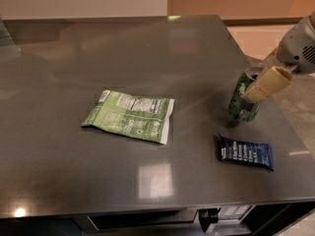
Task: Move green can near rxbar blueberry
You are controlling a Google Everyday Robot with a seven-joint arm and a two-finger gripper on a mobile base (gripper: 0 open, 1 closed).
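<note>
Jaws of the gripper [255,88] are at the right side of the desk [74,181], against the upper part of the green can [242,104]. One beige pad lies across the can's near side. The other is hidden, but the can has moved along with the gripper, so the jaws are closed on it and hold it.

The green can stands roughly upright, leaning slightly, directly below the jaws. The rxbar blueberry [246,152] lies flat on the near side of the can, a little to the right, close by but apart from it. Its long axis runs left to right with a slight slant. One arm only, entering from the right.

Judgement: the can appears already near the bar, so any remaining move is a short one toward the near edge.

White lettering on the bar, the can's pale markings and the white panel on the green bag [130,116], well to the left, are all illegible.
</note>
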